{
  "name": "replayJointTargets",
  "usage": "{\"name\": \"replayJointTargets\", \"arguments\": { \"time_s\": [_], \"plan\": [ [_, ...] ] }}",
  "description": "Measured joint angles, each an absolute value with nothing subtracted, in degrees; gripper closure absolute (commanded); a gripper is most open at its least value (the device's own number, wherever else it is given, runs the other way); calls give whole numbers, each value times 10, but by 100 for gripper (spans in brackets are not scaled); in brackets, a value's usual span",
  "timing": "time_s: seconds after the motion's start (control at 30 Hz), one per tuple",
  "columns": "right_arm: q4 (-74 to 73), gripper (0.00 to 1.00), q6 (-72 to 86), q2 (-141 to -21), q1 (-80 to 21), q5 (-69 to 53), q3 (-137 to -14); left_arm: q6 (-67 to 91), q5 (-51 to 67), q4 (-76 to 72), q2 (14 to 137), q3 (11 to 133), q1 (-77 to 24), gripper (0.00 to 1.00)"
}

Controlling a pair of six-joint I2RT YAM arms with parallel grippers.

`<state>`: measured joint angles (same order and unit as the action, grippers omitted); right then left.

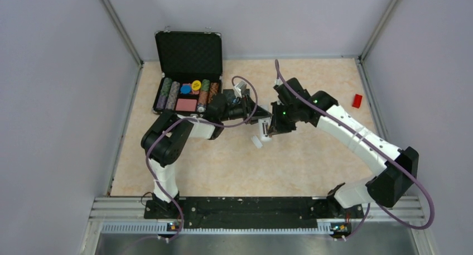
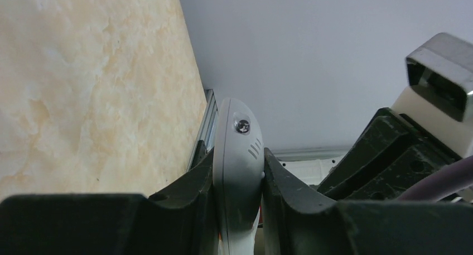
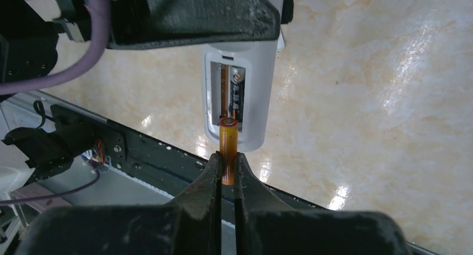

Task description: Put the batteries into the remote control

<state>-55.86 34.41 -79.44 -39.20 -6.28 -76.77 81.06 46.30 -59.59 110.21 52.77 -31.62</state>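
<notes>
1. Remote control, a slim white plastic bar (image 3: 261, 99), hangs in the air over the middle of the pale marbled table (image 1: 312, 154). Its back, with the open battery bay, faces my right wrist camera.
2. My left gripper (image 2: 237, 160) is clamped on the remote control from both sides. Its black fingers cover the upper part of the bar in the right wrist view, so I see only the bay end.
3. Inside the bay, a dark cylindrical battery (image 3: 237, 93) lies in the right slot. The slot beside it shows only a thin copper-coloured strip.
4. My right gripper (image 3: 227, 160) is pinched tight on the near end of an orange-copper cylindrical battery (image 3: 227, 135). The battery's far end points at the bay's near edge, in line with the left slot. I cannot tell whether it touches the plastic.
5. A small white plastic piece (image 1: 257, 142) lies on the table just below the two grippers, apart from both.
6. A small red block (image 1: 357, 100) sits near the right wall, well apart from the work.
7. A black hard case (image 1: 188, 46) stands open at the far left, with its lid upright.
8. The case holds rows of striped poker chips (image 1: 167, 90) set on edge, a few loose blue, yellow and red ones on top, and a pink rectangular card (image 1: 186, 105) in the near compartment.
9. A purple cable (image 1: 254, 93) arches over the left wrist, between the case and the grippers.
</notes>
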Motion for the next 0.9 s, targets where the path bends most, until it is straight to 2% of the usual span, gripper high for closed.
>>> {"name": "replayJointTargets", "arguments": {
  "time_s": [0.4,0.9],
  "plan": [
    [-558,100,387,-828,-392,-59,-792,806,466,-531,1108,533,-339,100],
    [-554,100,393,-858,-392,-73,-770,793,456,-524,1109,527,-339,100]
  ]
}}
